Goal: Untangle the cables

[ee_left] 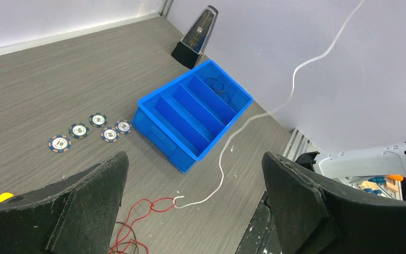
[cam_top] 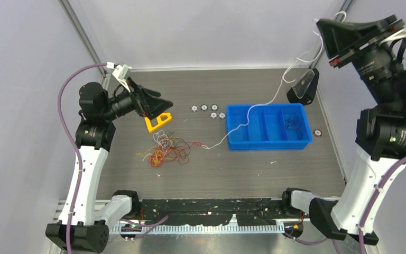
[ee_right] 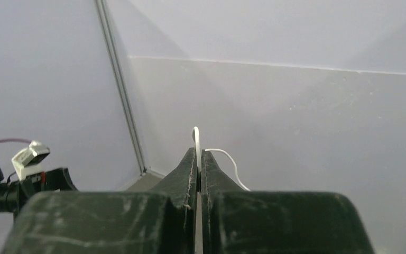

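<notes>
Top view: a grey bench (cam_top: 243, 174) seen from above. At about 8 o'clock from its centre lies a loose heap of thin red, orange and white cables (cam_top: 169, 151). One white cable (cam_top: 217, 142) leaves the heap at 3 o'clock, crosses a blue bin (cam_top: 268, 145) and rises off the bench toward 1 o'clock. It ends at the right fingers (cam_top: 328, 27), held high in the top right corner. The height probably serves to draw this strand out of the heap. The left fingers (cam_top: 156, 107) hover at 11 o'clock of the heap, perhaps ready to hold it down. Poker chips (cam_top: 207, 110) sit at 10 o'clock of the bin and a metronome (cam_top: 302, 89) at 1 o'clock. Thin dark wires (cam_top: 293, 124) lie in the bin's rightmost compartment.

Left wrist view: the left fingers are spread wide with nothing between them. Between them the bench shows, with a red loop of the heap at 6 o'clock. The white cable climbs from there past the bin's near corner toward 1 o'clock, slack and wavy, not yet taut.

Right wrist view: the right fingers (ee_right: 197, 161) are pressed together, pinching the white cable. A short loop of it stands above the tips at 12 o'clock and the rest drops away at 4 o'clock. Mostly bare wall lies beyond.
</notes>
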`<act>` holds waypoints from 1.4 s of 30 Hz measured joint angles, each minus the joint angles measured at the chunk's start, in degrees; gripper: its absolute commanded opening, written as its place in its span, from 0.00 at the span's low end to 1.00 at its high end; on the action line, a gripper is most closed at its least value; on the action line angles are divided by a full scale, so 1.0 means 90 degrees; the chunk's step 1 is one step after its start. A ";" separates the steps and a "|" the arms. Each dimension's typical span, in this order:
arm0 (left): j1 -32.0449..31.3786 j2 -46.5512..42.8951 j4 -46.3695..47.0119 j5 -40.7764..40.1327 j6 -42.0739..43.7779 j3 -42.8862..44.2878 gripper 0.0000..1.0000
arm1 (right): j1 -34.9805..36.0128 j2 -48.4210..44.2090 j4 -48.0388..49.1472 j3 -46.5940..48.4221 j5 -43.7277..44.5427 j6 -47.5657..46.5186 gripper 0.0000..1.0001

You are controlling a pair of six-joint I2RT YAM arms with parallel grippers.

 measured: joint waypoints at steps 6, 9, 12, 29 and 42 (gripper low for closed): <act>-0.0015 0.0034 -0.0010 0.0034 0.0228 -0.0087 0.98 | -0.0952 0.0809 0.0600 0.0641 -0.0600 0.1076 0.05; -0.0141 0.0104 -0.0085 0.0090 0.0525 -0.0216 0.91 | -0.1246 0.1105 0.0891 0.0682 -0.0794 0.1501 0.05; -0.0682 0.0333 -0.0491 0.0056 0.1209 -0.0265 0.88 | -0.1328 0.1338 0.1061 0.0461 -0.0945 0.1783 0.05; -0.4197 0.4471 -0.1545 -0.1302 0.4184 0.1066 0.52 | -0.1333 0.1217 0.2108 -0.0255 -0.1498 0.2798 0.05; -0.4388 0.2834 -0.3118 -0.0080 0.4250 0.1309 0.00 | -0.1372 0.0772 0.2091 -0.1144 -0.1688 0.2290 0.05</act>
